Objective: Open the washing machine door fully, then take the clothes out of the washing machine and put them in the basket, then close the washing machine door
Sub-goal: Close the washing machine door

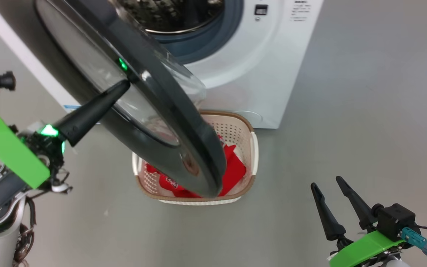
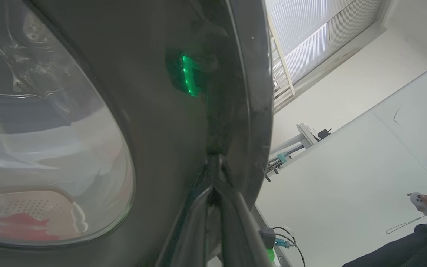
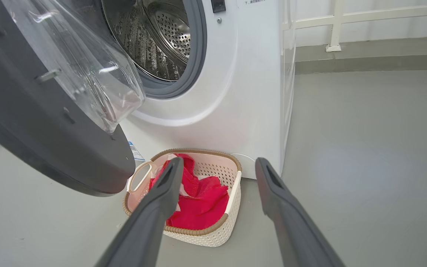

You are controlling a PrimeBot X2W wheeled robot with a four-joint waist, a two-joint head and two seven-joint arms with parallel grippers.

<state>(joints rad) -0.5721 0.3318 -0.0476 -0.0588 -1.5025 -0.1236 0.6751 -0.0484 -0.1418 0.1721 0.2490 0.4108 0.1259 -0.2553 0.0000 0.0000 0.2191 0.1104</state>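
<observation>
Glossy black plastic rims the washing machine door (image 1: pixel 184 137), which stands partly open and runs from the upper left of the frame down to the centre. Its clear bowl window bulges toward the washing machine (image 1: pixel 250 74), at the top of the frame. The steel drum (image 3: pixel 161 37) looks empty where it can be seen.

At the left, the left end effector (image 1: pixel 122 86) has its two dark fingers pressed together with nothing between them. Its tip rests against the door's outer face, just beside the rim. At the lower right, the right end effector (image 1: pixel 326 182) is spread wide and empty, well apart from the door.

Below the door's lower edge, at centre frame, the cream basket (image 1: pixel 235 129) sits on the grey floor (image 1: pixel 347 111), close to the machine's front. The red clothes (image 1: pixel 234 167) lie inside it.

Unloading looks done, and closing the door appears to be the step in hand. The main risk is a slip, because a narrow tip pushing on a slick, curved surface could slide off toward the glass or past the rim. A push that ends early could also leave the door unlatched.
</observation>
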